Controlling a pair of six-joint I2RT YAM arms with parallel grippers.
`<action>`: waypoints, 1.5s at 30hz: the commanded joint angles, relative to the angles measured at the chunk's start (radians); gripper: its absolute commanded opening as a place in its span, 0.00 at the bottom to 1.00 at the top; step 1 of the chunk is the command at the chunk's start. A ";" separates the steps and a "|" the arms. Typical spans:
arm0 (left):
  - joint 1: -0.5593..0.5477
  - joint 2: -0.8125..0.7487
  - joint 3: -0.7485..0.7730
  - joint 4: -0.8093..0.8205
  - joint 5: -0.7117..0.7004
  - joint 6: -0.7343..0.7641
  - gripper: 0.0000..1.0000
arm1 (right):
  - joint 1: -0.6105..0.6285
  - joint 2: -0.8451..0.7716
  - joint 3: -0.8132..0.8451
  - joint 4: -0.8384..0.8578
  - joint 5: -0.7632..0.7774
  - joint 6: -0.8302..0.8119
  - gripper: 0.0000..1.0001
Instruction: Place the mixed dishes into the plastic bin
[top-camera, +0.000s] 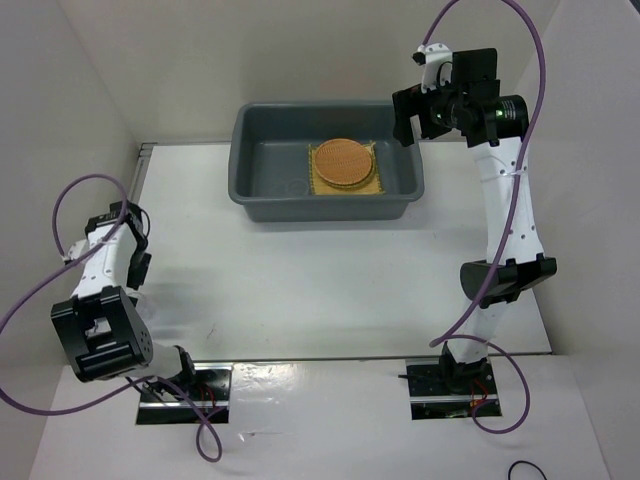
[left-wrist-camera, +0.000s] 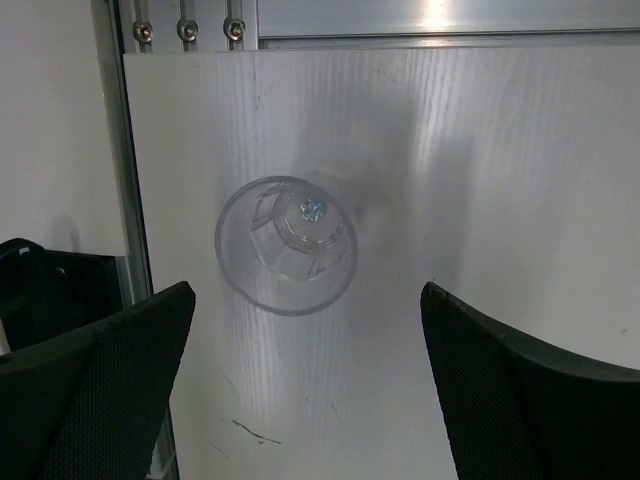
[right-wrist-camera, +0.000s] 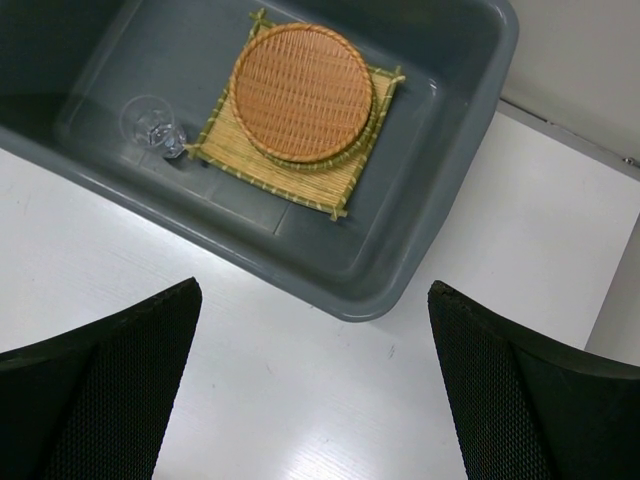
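Note:
The grey plastic bin stands at the far middle of the table. In it lies the yellow slat mat with an orange-brown woven disc on top; a second disc's edge peeks out beneath. One clear glass cup stands in the bin left of the mat. The other glass cup stands upright on the table by the near left corner. My left gripper is open and empty just short of this cup. My right gripper is open and empty, high above the bin's right near corner.
An aluminium rail runs along the table's left edge, and another along its near edge, close to the cup. White walls enclose the table on the left, back and right. In the top view, my left gripper is at the left edge and my right gripper by the bin.

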 joint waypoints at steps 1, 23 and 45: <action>0.052 -0.037 -0.044 0.078 0.058 0.031 1.00 | 0.011 -0.001 -0.002 -0.004 -0.009 -0.002 0.98; 0.082 0.118 -0.115 0.255 0.189 0.200 0.64 | 0.039 -0.001 -0.011 -0.004 0.000 -0.002 0.98; 0.082 0.161 -0.022 0.183 0.115 0.262 0.87 | 0.039 0.037 0.038 -0.004 -0.019 -0.002 0.98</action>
